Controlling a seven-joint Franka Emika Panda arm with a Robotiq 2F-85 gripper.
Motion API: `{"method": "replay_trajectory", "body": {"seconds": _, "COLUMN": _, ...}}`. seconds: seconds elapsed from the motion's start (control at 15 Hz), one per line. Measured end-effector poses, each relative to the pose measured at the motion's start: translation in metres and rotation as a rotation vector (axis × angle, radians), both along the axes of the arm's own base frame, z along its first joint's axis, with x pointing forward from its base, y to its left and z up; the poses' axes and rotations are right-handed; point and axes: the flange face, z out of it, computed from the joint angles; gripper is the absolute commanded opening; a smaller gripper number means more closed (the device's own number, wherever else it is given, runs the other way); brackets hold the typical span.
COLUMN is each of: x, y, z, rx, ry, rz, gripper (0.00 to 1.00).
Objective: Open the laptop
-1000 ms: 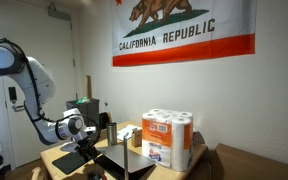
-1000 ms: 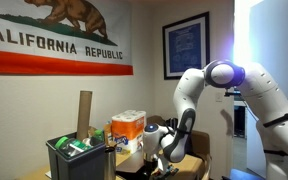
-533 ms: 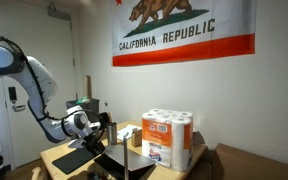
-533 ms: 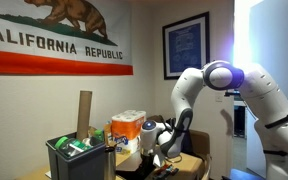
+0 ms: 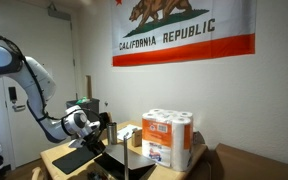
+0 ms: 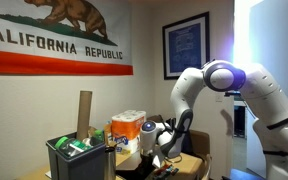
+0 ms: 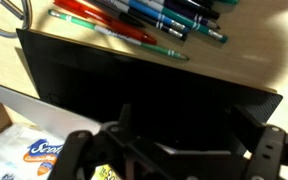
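Observation:
The laptop (image 7: 134,85) is a dark panel that fills the middle of the wrist view, with its lid tilted up off the wooden table. In an exterior view it stands partly open (image 5: 119,162) beside the paper-towel pack. My gripper (image 7: 189,118) (image 5: 94,135) is right at the lid, with its two black fingers spread wide on either side of the dark surface. In both exterior views it hangs low over the laptop (image 6: 154,148). I cannot tell whether the fingers touch the lid.
Several pens (image 7: 154,20) lie on the table in front of the laptop. A paper-towel pack (image 5: 167,138) stands next to the laptop. A flat black mat (image 5: 72,158) lies at the table's near corner. A dark bin (image 6: 79,155) with a cardboard tube (image 6: 84,112) stands nearby.
My gripper has risen a little and shifted slightly towards the paper-towel pack over the last second. Since half a second ago it has barely moved.

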Motion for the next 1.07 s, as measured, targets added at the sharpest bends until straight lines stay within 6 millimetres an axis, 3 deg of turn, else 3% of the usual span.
{"method": "replay_trajectory", "body": {"seconds": 0.4, "x": 0.01, "y": 0.005, "z": 0.019, "rx": -0.017, "ry": -0.049, "rz": -0.01, "gripper": 1.0}}
{"method": "replay_trajectory", "body": {"seconds": 0.87, "x": 0.065, "y": -0.003, "z": 0.102, "rx": -0.047, "ry": -0.225, "rz": 0.022, "gripper": 1.0}}
{"method": "replay_trajectory", "body": {"seconds": 1.07, "x": 0.081, "y": -0.009, "z": 0.125, "rx": -0.067, "ry": -0.267, "rz": 0.043, "gripper": 1.0}}
